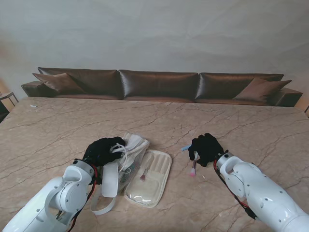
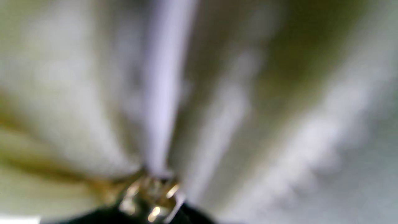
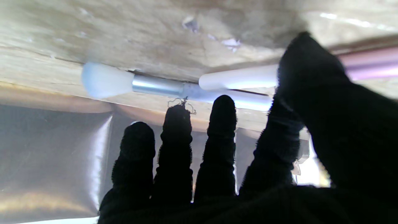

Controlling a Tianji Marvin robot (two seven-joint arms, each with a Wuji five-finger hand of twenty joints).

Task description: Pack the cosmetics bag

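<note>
Risks: the slim makeup brushes under the right hand (image 1: 206,148) lie flat on the beige marble-pattern table (image 1: 58,130); thick black-gloved fingers (image 3: 222,109) may roll or push them away instead of pinching; two brushes touching each other means a grab could lift more than one, or drop one en route. The white fabric cosmetics bag (image 1: 133,150) is soft; if the left hand (image 1: 102,150) loosens, the mouth may collapse and block insertion.

Right hand: palm down, fingers spread & extended, not curled; holds nothing as far as visible. Wrist view shows the blue-tipped silver-ferrule brush (image 3: 136,85) and a white-handled, pink-ferrule brush (image 3: 368,63) just beyond the fingertips; thumb overlaps the white/pink brush, contact cannot be confirmed. Stand view: pink brush head (image 1: 193,171) pokes out nearer to me.

Left hand: closed on the bag's upper edge, w/ white straps hanging; its wrist view is blurred. The cream open flat pouch (image 1: 149,179) lies just right of the bag, one small brush inside.
</note>
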